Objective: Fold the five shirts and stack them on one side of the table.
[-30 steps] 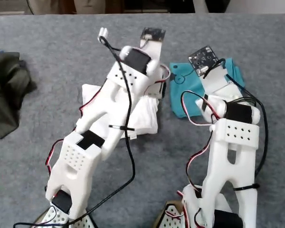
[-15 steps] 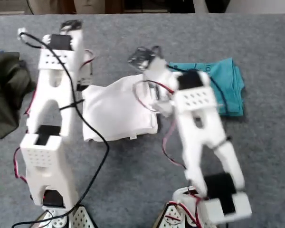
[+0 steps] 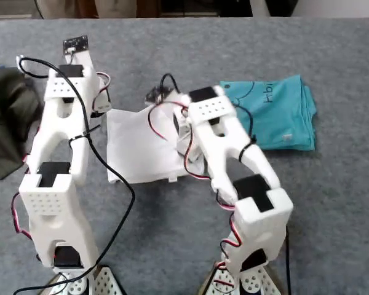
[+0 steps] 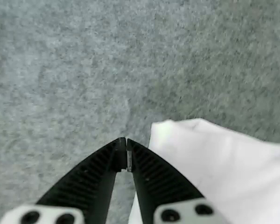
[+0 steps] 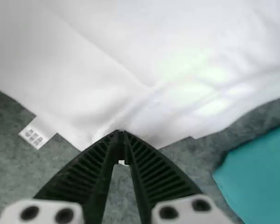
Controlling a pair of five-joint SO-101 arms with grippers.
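Locate the folded white cotton shirt (image 3: 141, 147) at the centre of the table, lying flat. A small white sewn-in label (image 5: 33, 135) projects from its near edge; the print on it is too small to read. The folded teal shirt (image 3: 277, 117) lies just beside the white one, on the right arm's side, and carries dark lettering that is only partly visible. A crumpled dark olive shirt (image 3: 6, 123) sits at the opposite table edge, well apart.

Note the left gripper (image 4: 126, 156): its fingers are pressed together, just beside a corner of the white shirt. The right gripper (image 5: 120, 149) has its fingers closed at the white shirt's edge; you cannot tell whether fabric is pinched.

The table surface is a grey felt-like covering (image 3: 332, 203). Beyond its far edge stands dark furniture (image 3: 172, 7).
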